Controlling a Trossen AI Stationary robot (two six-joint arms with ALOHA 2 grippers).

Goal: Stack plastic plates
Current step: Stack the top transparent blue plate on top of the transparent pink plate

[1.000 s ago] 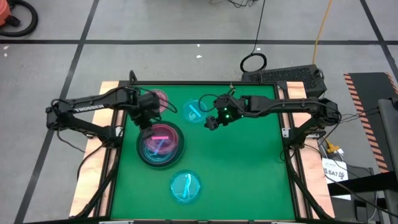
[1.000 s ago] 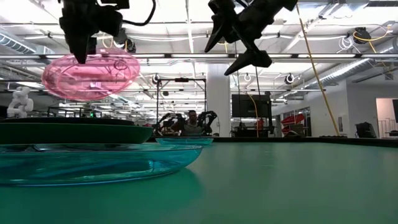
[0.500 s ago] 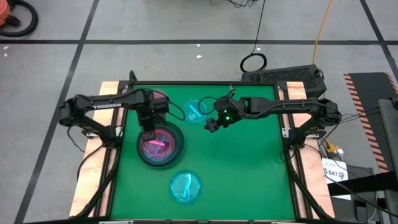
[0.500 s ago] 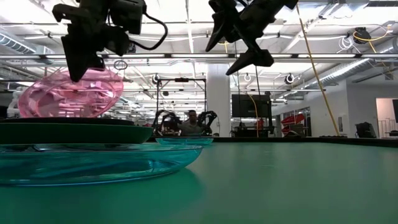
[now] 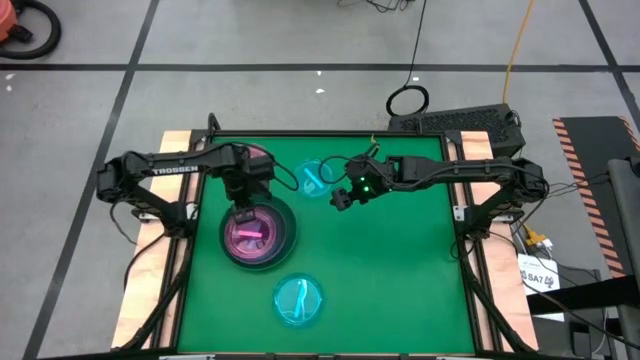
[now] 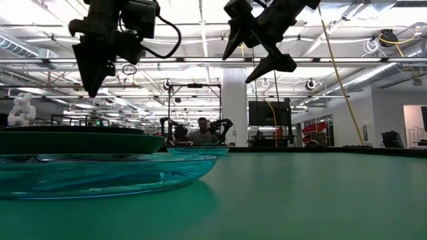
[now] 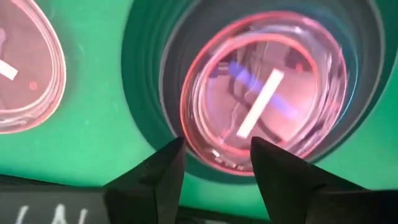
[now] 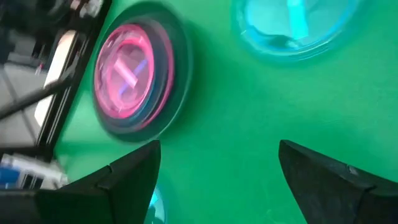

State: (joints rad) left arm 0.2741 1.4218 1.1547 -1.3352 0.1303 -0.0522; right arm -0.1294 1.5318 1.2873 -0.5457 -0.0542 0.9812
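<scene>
Plates are partly stacked: a small translucent pink plate [image 5: 248, 229] lies nested in the dark grey plate [image 5: 284, 232], directly beneath the left hand [image 7: 214, 163], whose fingers are spread with nothing between them. The pile's rim looks doubled in the left wrist view, so more than one plate may sit under the pink one, but how many cannot be told.

Judging by what lies loose, the job is roughly midway. Just beyond the left hand, partly hidden under its arm, a second translucent pink plate [image 7: 25, 68] rests alone on the green desk [image 5: 400, 260]. A translucent cyan plate [image 5: 316, 177] sits between the two hands, close beside the right hand [image 5: 343, 199]. Another cyan plate [image 5: 299, 299] lies on the near side of the pile, well apart from both hands.

The right hand hangs above the desk with fingers spread, holding nothing. These three loose plates, at least, remain to be stacked.
</scene>
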